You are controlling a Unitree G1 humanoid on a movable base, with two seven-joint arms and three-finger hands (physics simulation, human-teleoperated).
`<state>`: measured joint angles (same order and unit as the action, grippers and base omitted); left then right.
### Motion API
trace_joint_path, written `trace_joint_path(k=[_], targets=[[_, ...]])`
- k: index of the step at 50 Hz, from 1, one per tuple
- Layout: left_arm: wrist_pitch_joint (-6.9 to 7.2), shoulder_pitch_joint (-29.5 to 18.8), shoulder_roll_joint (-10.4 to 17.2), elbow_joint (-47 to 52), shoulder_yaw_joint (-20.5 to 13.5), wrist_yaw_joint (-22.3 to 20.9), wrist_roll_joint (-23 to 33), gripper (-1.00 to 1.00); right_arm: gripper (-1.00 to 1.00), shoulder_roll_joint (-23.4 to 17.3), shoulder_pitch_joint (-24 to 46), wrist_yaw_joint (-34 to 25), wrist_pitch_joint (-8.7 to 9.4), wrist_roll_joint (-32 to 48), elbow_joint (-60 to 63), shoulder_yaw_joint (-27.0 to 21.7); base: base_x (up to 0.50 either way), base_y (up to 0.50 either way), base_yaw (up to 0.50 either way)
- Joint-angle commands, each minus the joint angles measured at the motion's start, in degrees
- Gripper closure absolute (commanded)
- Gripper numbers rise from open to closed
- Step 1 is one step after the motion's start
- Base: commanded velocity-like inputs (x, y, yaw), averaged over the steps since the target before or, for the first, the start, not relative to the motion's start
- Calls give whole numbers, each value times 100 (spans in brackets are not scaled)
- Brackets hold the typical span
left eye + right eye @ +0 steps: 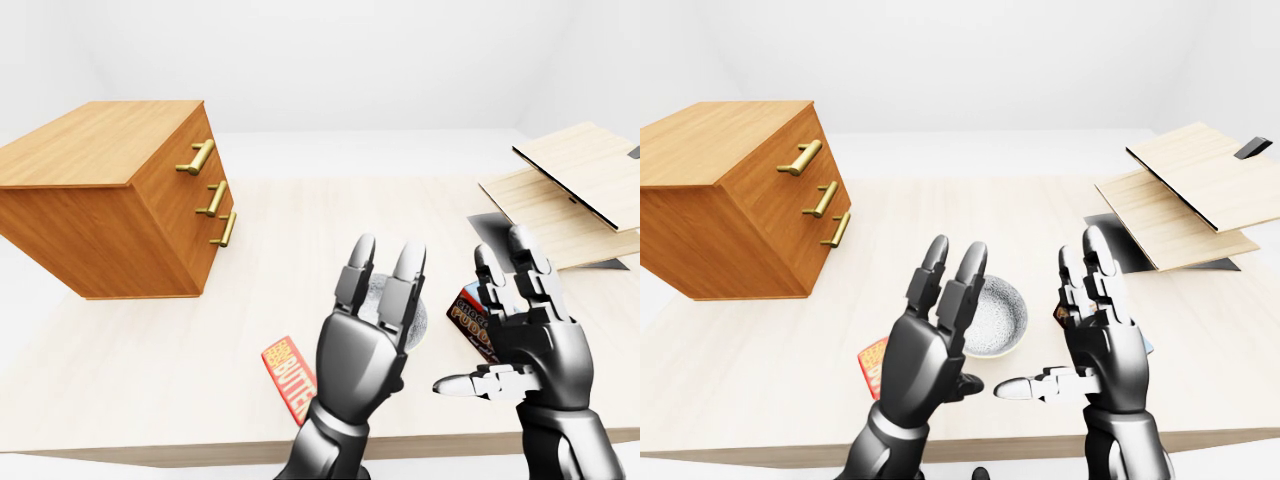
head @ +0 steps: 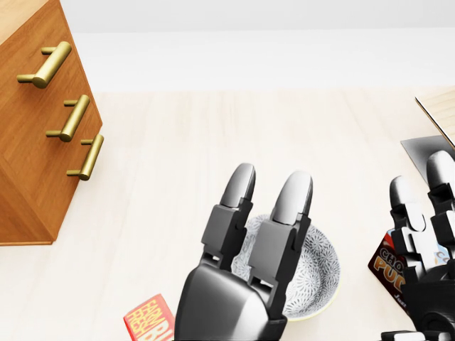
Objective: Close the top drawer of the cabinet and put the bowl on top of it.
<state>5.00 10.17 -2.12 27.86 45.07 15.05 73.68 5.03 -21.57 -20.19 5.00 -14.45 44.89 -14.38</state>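
Bowl [image 1: 992, 314] between open left hand [image 1: 925, 350], right hand [image 1: 1095, 335].

In the head view the left hand [image 2: 245, 273] covers the left half of the bowl [image 2: 320, 266], and its wrist runs off the bottom edge. The right hand [image 2: 426, 277] is cut by the right and bottom edges and hides most of the pudding box [image 2: 387, 264]. The red box [image 2: 146, 321] is cropped at the bottom. The cabinet [image 2: 35, 163] is clipped at the left and top. The boards [image 1: 570, 190] run off the left-eye view's right edge and cover most of a dark sheet [image 1: 488, 228].
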Motion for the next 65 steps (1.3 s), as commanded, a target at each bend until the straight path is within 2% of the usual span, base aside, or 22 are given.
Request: trace_joint_path(k=[1, 3, 4, 9, 16, 25, 44, 65], targets=[[0, -112, -177, -689, -57, -36, 336, -100, -100, 10, 13, -17, 0, -5, -9, -18, 0, 0, 0], [0, -111, -178, -690, -59, -37, 337, -100, -100, 9, 13, -16, 0, -5, -9, -17, 0, 0, 0], [0, -209, -234, -1061, -218, 14, 304, -100, -100, 12, 6, -21, 0, 17, -29, 10, 0, 0, 0], [0, -238, -309, -1263, -286, 9, 375, -100, -100, 5, -7, -12, 0, 24, -28, 33, 0, 0, 0], [0, -407, -456, -1680, -584, 117, 305, -100, -100, -5, -3, -3, 0, 22, -34, 39, 0, 0, 0], [0, -418, -503, -1955, -617, 230, 311, -100, -100, -8, -6, 8, 0, 46, -39, 71, 0, 0, 0], [0, -779, -738, -3175, -1063, 370, 164, -100, -100, -35, -4, 52, 0, 73, -67, 126, 0, 0, 0], [0, -1064, -985, -4127, -1293, 473, 226, -100, -100, -51, 1, 59, 0, 100, -124, 171, 0, 0, 0]])
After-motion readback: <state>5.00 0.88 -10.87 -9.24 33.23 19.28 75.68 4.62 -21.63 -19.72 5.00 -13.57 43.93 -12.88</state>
